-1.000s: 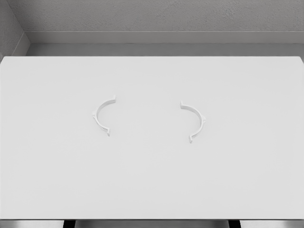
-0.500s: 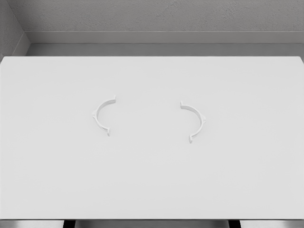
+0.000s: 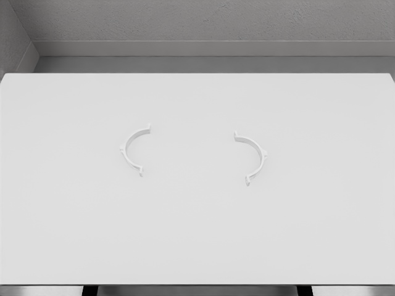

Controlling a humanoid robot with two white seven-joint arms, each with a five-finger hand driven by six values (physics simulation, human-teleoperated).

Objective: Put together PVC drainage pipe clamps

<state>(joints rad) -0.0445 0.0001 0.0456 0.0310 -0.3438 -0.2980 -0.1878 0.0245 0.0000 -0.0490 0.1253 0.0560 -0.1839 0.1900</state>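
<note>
Two white half-ring clamp pieces lie flat on the white table [image 3: 197, 234]. The left clamp half [image 3: 126, 152] curves with its open side facing right, small tabs at both ends. The right clamp half [image 3: 257, 155] mirrors it, open side facing left. A wide gap of bare tabletop separates them. Neither arm nor hand appears in the head view.
The table's far edge [image 3: 197, 74] meets a grey floor strip and a rough grey wall [image 3: 203, 21]. The near edge [image 3: 197, 285] runs along the bottom of the picture, with dark supports below it.
</note>
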